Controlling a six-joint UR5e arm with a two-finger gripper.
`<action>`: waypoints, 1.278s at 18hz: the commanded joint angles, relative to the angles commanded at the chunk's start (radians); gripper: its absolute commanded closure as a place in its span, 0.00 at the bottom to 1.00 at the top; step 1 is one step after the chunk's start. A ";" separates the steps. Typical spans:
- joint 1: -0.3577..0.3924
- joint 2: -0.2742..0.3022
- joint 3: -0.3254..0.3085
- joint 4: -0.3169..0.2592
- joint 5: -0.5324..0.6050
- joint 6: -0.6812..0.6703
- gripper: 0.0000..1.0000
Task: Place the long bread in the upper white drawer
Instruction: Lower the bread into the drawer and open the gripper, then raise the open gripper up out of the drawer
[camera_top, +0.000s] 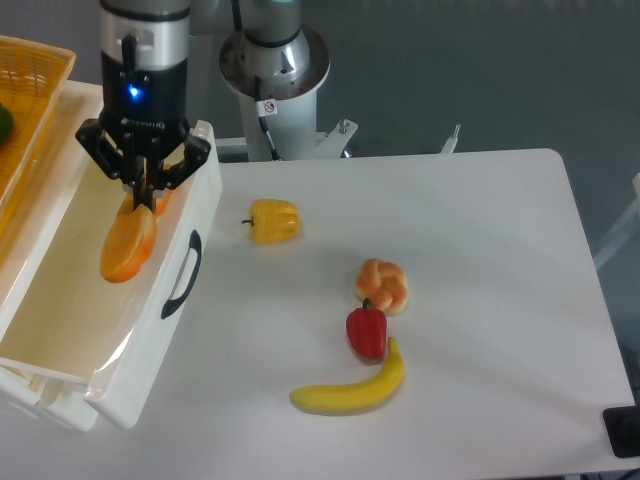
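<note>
The long bread (129, 243), a smooth orange loaf, hangs tilted from my gripper (143, 196), which is shut on its middle. Both are over the inside of the upper white drawer (60, 385), near its right wall. The drawer stands pulled open at the left of the table, its black handle (183, 274) facing right. Whether the bread touches the drawer floor I cannot tell.
On the white table lie a yellow pepper (272, 220), a round knotted bun (383, 284), a red pepper (367, 332) and a banana (352, 387). A yellow woven basket (30, 110) sits at the far left above the drawer. The arm's base (274, 75) stands behind the table.
</note>
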 joint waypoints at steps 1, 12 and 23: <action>-0.014 -0.011 0.000 0.000 0.012 0.000 1.00; -0.091 -0.060 -0.028 -0.009 0.051 0.107 0.29; -0.026 -0.023 0.041 -0.064 0.069 0.198 0.00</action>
